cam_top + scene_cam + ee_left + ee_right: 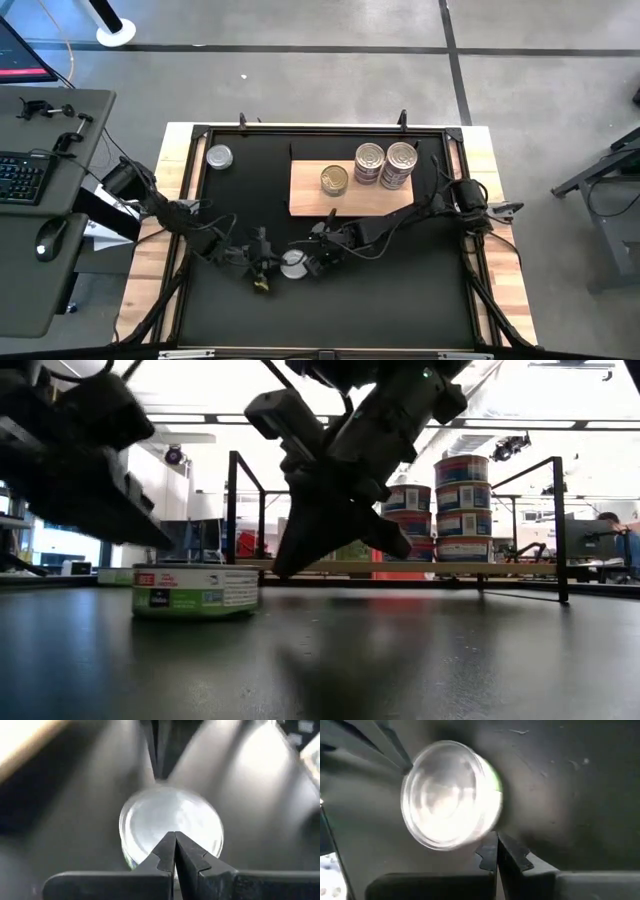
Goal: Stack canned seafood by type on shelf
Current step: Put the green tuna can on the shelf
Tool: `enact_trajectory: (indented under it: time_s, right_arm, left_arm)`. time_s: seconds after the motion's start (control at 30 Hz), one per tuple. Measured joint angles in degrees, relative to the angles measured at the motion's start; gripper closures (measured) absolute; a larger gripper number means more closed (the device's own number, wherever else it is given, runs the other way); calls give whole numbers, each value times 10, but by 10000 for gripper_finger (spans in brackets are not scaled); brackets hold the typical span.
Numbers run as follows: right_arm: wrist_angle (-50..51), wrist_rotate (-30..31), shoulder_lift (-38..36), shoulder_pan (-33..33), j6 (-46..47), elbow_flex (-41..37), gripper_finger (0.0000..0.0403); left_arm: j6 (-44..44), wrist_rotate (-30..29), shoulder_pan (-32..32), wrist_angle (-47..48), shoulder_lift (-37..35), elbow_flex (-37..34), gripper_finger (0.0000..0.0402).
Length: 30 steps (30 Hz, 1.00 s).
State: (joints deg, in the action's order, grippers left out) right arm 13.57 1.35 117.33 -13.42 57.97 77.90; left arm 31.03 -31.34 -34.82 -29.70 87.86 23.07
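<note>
Fingers (496,851) of both arms pressed together beside a tin (293,264).

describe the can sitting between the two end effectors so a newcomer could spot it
On the black mat, look in front of the wooden shelf, where both arms meet. A lone can lies flat there, silver lid up, green label on its side; every other can is on the shelf or at the mat's far-left corner.

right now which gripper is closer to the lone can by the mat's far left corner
Left. The left gripper sits nearer the can; the right gripper lies farther toward the right.
</note>
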Motion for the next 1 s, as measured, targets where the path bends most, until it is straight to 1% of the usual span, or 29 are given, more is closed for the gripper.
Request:
enact_trajectory:
  time_s: [0.13,0.4,0.53,0.7,0.8,1.0]
  right_arm:
    - [0,-6,6,3,2,0,403]
    - [-21,-2,16,-5,39,0,403]
    - [-57,17,19,-9,59,0,403]
    - [-76,65,20,-13,92,-1,403]
    - [-100,72,20,-14,95,-2,403]
    - [-176,82,13,-24,92,-2,403]
  left_arm:
    - [10,37,7,-3,22,4,401]
    - [27,29,5,4,39,4,402]
    - [23,27,2,11,42,4,402]
    - [23,25,1,22,43,3,402]
    - [23,28,0,22,43,3,402]
    - [23,53,-2,20,38,4,402]
